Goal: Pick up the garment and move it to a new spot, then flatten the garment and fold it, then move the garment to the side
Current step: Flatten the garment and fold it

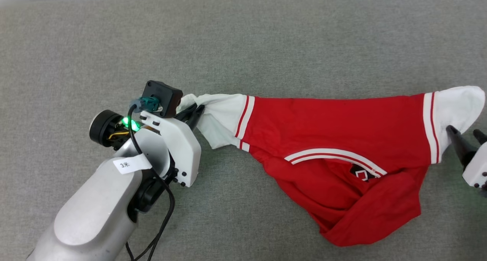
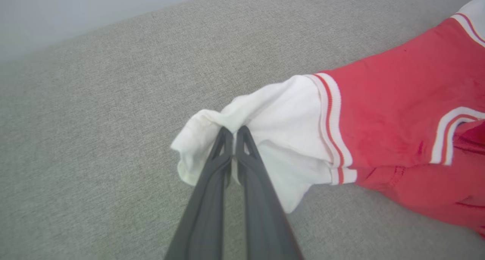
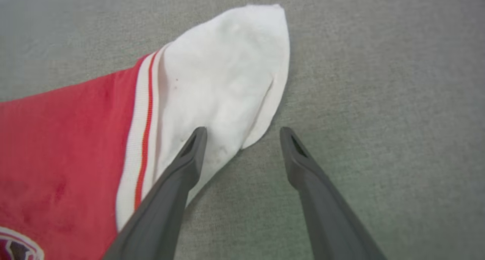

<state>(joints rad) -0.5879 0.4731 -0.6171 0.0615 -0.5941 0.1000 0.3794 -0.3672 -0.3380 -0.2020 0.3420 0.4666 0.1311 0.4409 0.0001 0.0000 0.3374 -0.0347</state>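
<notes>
Garment (image 1: 335,139) lay stretched sideways across the grey fabric surface (image 1: 243,40), its lower half bunched and folded over on the robot's side. The left gripper (image 2: 233,133) had its fingers clenched on the tip of one white sleeve (image 2: 280,138). The right gripper (image 3: 243,131) had its fingers spread, one over the other white sleeve (image 3: 227,70) and one over bare surface beside it, grasping nothing. By the look of it, flattening was only starting; folding and moving it aside remained.

Left hand (image 2: 234,131) pinched, right hand (image 3: 243,133) splayed.
</notes>
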